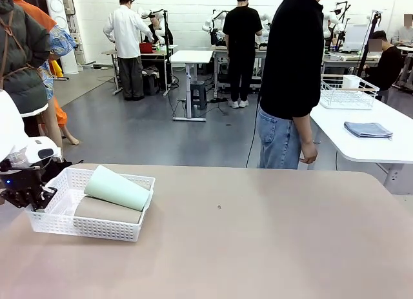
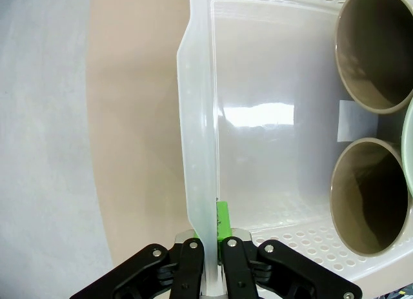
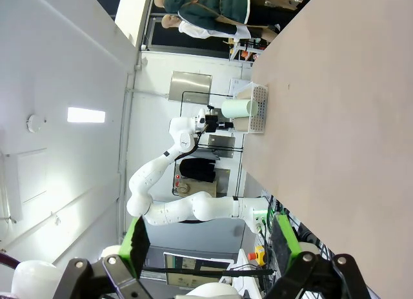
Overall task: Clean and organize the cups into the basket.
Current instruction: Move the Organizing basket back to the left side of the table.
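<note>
Basket sits near the table's left edge, toward the far-left corner. Three cups lie on their sides inside: mint green cup on top, resting across the others and sticking above the rim; one tan cup visible beneath it along the basket's near side. In the left wrist view two tan cup mouths show, one at the upper right, one lower right, with a sliver of the green cup's rim at the right frame edge.

Left gripper is at the basket's left end, jaws closed tight on the basket's rim; left wrist view shows the thin white wall pinched between the fingers, a green pad pressed against its inner face. Gripper midpoint straddles that wall.

Right gripper is off the table, jaws spread fully wide, nothing between them; green pads visible on both fingers. Its camera looks along the table's length toward the far basket and left arm.

A person stands beyond the table's far edge, hand hanging at the side.
</note>
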`<state>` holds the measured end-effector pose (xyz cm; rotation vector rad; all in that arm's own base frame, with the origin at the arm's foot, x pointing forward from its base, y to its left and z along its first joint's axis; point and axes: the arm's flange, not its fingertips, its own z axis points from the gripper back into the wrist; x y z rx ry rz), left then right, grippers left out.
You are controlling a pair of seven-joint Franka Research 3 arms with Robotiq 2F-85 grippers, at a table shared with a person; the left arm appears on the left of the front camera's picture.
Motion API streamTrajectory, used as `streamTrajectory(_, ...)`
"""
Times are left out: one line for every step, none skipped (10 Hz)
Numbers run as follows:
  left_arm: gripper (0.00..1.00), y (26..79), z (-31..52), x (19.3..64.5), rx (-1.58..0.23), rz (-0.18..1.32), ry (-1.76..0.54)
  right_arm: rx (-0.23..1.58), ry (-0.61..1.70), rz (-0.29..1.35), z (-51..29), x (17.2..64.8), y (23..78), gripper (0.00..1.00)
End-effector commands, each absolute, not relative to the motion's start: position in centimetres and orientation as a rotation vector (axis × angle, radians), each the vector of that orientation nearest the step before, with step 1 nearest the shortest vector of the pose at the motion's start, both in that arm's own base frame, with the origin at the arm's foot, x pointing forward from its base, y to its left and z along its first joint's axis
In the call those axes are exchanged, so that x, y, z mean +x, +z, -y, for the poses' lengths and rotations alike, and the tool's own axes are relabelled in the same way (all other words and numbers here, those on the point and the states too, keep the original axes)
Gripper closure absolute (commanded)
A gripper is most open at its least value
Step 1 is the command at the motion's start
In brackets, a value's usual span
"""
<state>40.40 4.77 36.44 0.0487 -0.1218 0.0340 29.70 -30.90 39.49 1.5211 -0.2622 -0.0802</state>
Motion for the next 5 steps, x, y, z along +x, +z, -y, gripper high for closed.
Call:
streamTrajectory(0.95,35.51,-5.41,41.09,0.031,0.111,0.065,1.523,-0.083,0.263,30.97,29.61,39.48,0.0)
streamTrajectory(0.95,35.17,-5.56,41.31,0.03,0.096,0.073,1.523,-0.083,0.263,30.97,29.61,39.48,0.0)
streamTrajectory(0.47,35.19,-5.65,41.3,0.025,0.096,0.075,1.523,-0.083,0.263,30.97,29.61,39.48,0.0)
streamTrajectory(0.4,35.45,-5.59,41.22,0.027,0.106,0.075,1.523,-0.083,0.263,30.97,29.61,39.48,0.0)
streamTrajectory(0.0,35.69,-5.65,41.21,0.031,0.115,0.078,1.523,-0.083,0.263,30.97,29.61,39.48,0.0)
